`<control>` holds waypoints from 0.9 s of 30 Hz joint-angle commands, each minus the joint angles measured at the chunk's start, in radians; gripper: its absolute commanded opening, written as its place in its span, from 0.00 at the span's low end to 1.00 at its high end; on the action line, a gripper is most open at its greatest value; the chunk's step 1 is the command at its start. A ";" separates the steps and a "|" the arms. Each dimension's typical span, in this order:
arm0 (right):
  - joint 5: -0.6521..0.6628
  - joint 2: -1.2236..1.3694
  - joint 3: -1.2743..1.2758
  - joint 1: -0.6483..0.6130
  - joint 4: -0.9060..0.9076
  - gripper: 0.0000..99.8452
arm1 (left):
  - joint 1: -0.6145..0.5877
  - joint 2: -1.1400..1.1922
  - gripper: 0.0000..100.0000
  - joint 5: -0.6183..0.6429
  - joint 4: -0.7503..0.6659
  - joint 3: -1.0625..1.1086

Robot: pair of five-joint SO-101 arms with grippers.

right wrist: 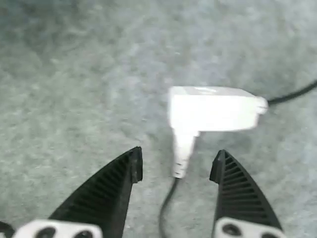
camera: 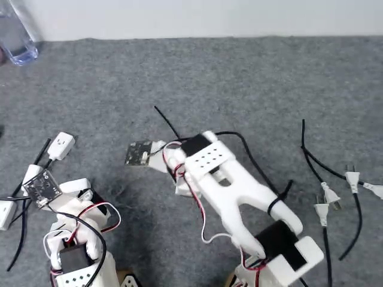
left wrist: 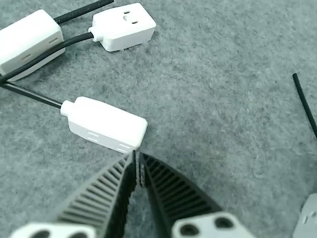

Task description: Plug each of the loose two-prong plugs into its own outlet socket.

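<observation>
Several loose white two-prong plugs (camera: 328,195) on black cables lie at the right of the grey carpet. White outlet sockets (camera: 60,145) lie at the left. My left gripper (left wrist: 137,159) is shut and empty, its tips touching the end of one outlet socket (left wrist: 106,124); two more sockets (left wrist: 124,24) lie beyond. My right gripper (right wrist: 177,163) is open and low over the carpet. A white plug (right wrist: 183,148) sits between its fingers (right wrist: 130,166), pushed into a white socket (right wrist: 213,109). The right arm (camera: 209,161) stretches across the table's middle and hides that socket in the high view.
A clear plastic bottle (camera: 17,36) stands at the far left corner by the white wall. Black cables (camera: 308,156) trail across the right side, and one loose cable end (left wrist: 303,101) lies near the left gripper. Bare carpet spans the far half.
</observation>
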 commanded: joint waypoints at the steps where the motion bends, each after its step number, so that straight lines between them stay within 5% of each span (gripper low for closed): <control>1: 0.021 0.073 -0.072 0.027 -0.038 0.22 | -0.005 -0.008 0.01 -0.011 -0.003 -0.002; 11: 0.031 0.312 -0.244 0.025 -0.041 0.21 | -0.005 -0.008 0.01 -0.011 -0.003 -0.002; 16: 0.095 0.367 -0.259 0.025 -0.041 0.00 | -0.005 -0.008 0.01 -0.011 -0.002 -0.002; 27: 0.095 0.216 -0.261 0.162 0.024 0.01 | -0.005 -0.008 0.01 -0.011 -0.003 -0.002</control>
